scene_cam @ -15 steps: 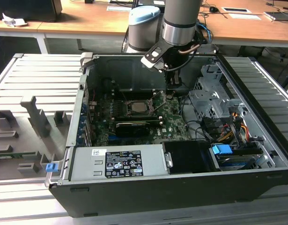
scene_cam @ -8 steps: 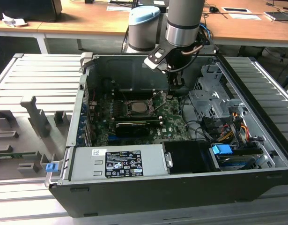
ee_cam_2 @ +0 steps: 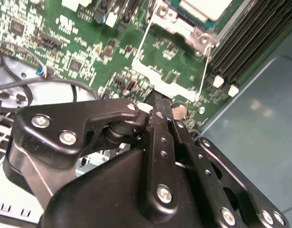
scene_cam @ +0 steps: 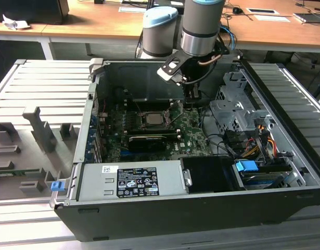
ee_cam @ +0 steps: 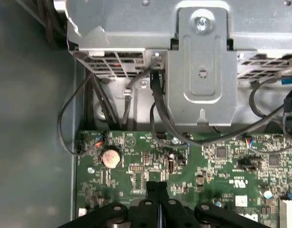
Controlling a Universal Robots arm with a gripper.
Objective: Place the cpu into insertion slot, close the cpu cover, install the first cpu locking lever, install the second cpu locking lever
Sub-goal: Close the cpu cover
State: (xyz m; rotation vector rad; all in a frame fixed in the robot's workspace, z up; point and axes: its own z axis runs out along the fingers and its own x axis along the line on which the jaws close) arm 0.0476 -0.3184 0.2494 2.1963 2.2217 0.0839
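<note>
Tool (scene_cam: 191,102) stands low inside the open computer case (scene_cam: 201,219), its two fingers (ee_cam: 152,191) pressed together with nothing between them. In both wrist views the black tips sit close above the green motherboard (ee_cam: 221,161), near a round coin cell (ee_cam: 111,156), without visible contact.

Exterior view: the tool is on the exterior view's right of the insertion slot (scene_cam: 170,117) and apart from it, just beside the grey metal drive cage (scene_cam: 232,112). The cpu (scene_cam: 153,119) lies seated in the slot, silvery top upward. A long black card (scene_cam: 146,139) lies just in front of the slot, and a labelled power supply (scene_cam: 133,179) occupies the near side of the case.

In the second wrist view the cpu (ee_cam_2: 205,7) shows its pale top, with the cpu cover (ee_cam_2: 172,19) standing open beside it. Condition of the locking levers cannot be determined.

The case rests on a grey ribbed table (scene_cam: 40,88).
</note>
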